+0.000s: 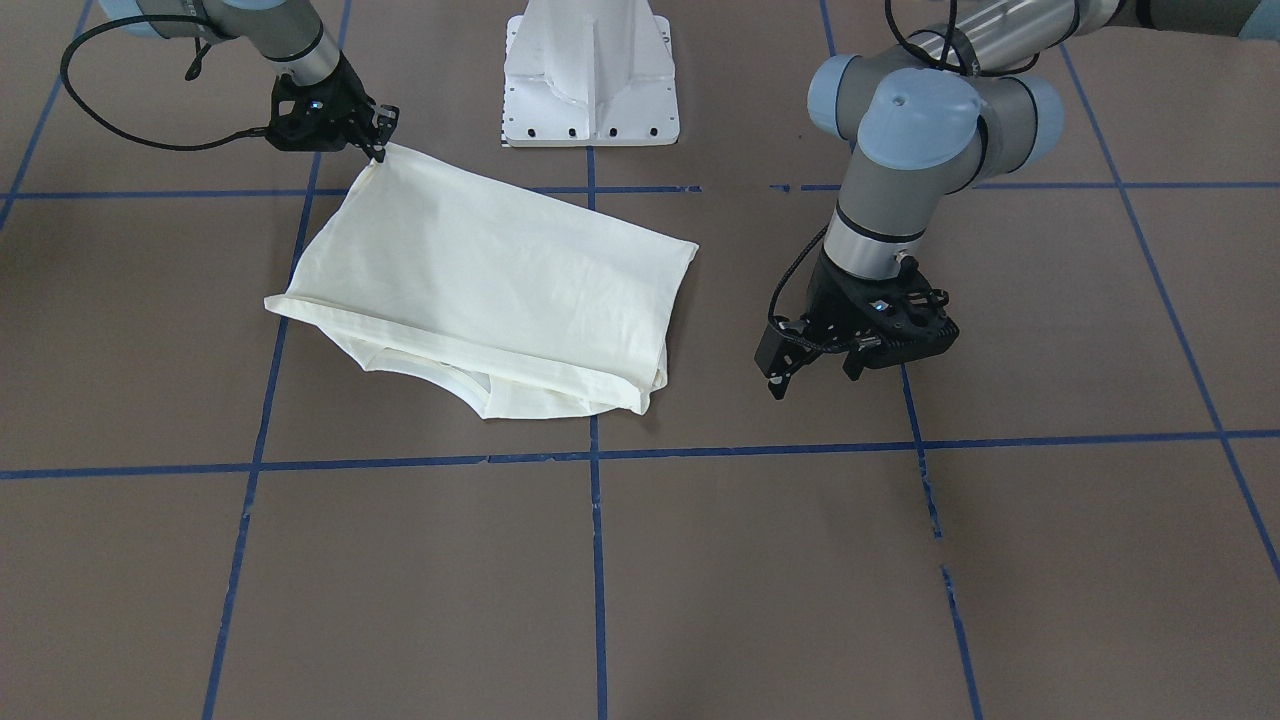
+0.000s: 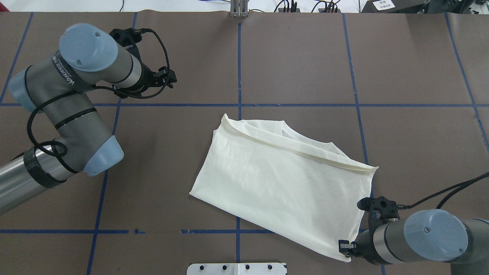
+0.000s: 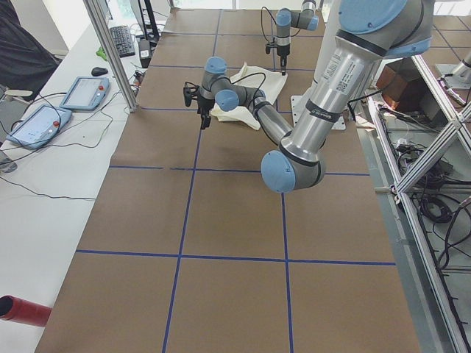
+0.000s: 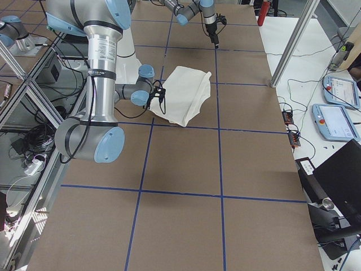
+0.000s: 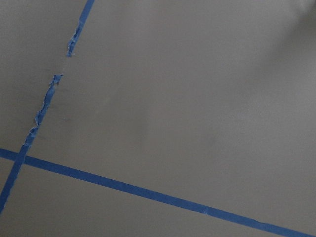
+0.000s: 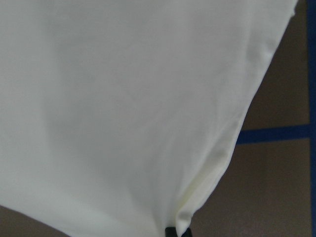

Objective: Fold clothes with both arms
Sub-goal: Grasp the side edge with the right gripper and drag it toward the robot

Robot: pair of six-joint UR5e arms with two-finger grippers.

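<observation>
The cream shirt (image 1: 480,280) lies folded on the brown table, plain back up, with the ribbed neckline (image 2: 286,131) showing at its far edge. No print shows. My right gripper (image 1: 378,140) is shut on the shirt's corner nearest the robot, which is lifted a little; it also shows in the overhead view (image 2: 347,253). In the right wrist view the shirt (image 6: 123,98) fills the frame above a black fingertip (image 6: 170,231). My left gripper (image 1: 815,372) is open and empty, hovering over bare table beside the shirt; it also shows in the overhead view (image 2: 170,78).
The white pedestal base (image 1: 590,75) stands at the robot's side of the table. Blue tape lines (image 5: 148,192) cross the brown surface. Tablets (image 3: 44,121) and cables lie on a side bench beyond the table's far edge.
</observation>
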